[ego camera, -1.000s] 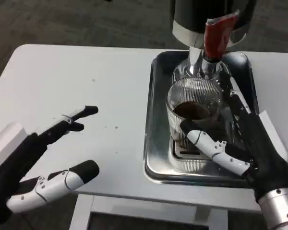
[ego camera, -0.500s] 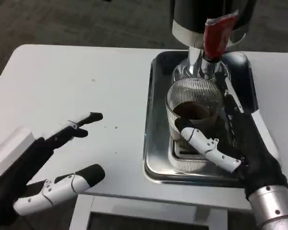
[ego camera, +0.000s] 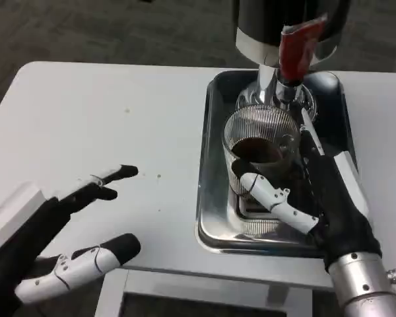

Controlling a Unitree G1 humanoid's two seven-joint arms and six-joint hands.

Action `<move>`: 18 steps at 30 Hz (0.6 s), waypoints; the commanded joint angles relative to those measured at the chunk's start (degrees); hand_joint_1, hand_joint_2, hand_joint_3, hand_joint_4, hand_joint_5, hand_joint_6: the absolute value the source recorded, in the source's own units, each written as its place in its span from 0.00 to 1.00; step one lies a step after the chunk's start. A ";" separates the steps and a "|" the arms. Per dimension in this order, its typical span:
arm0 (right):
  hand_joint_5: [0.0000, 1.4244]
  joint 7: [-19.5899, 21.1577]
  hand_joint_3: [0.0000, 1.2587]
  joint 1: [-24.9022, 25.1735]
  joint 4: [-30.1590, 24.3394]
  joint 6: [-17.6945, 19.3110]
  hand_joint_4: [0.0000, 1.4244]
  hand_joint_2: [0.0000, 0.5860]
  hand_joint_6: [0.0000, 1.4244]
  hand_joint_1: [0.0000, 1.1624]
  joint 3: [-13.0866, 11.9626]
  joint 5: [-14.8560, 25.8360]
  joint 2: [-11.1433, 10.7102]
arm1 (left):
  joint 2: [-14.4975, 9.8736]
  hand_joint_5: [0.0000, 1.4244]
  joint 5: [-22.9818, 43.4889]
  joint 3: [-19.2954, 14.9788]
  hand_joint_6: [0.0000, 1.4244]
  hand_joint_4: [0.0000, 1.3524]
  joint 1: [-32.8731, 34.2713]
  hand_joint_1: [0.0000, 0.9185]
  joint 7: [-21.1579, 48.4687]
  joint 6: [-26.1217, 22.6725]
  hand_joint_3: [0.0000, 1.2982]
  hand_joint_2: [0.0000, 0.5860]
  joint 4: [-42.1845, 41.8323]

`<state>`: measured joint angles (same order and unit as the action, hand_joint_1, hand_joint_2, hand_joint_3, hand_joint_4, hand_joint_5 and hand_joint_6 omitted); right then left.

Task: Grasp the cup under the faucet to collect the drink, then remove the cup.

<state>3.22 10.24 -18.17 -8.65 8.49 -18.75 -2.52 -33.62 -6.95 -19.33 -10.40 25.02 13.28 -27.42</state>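
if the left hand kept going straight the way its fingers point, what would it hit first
Probably nothing: the left hand points up and right across the bare white table. The line seems to pass left of the metal tray, though depth is unclear.

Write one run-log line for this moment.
right hand: open at cup | cup: under faucet, dark drink inside | left hand: open, idle

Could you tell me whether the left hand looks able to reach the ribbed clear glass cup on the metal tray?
Probably not: the right hand is already open at the ribbed clear glass cup, and the left hand hangs open beside the tray.
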 commanded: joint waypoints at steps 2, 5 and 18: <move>0.01 0.67 0.00 -0.05 2.03 1.20 0.00 0.36 0.06 0.48 1.59 -0.64 0.48 | -1.22 0.15 0.63 -0.60 0.13 0.08 -0.95 0.00 0.82 0.10 0.13 0.15 0.81; 0.02 1.40 0.00 0.25 2.72 1.46 0.00 0.36 0.06 0.48 1.92 -1.00 0.58 | -1.33 0.15 0.74 -0.65 0.13 0.08 -0.92 0.00 0.81 0.11 0.13 0.15 1.23; 0.11 4.46 0.00 1.73 5.87 1.75 0.06 0.36 0.14 0.51 3.50 -4.10 1.21 | -2.92 0.15 1.25 -0.19 0.13 0.08 0.86 0.00 1.35 0.44 0.13 0.15 4.74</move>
<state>7.85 12.47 -13.72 -6.80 10.85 -22.34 -1.98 -35.61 -6.29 -19.44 -8.94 25.53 13.30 -23.71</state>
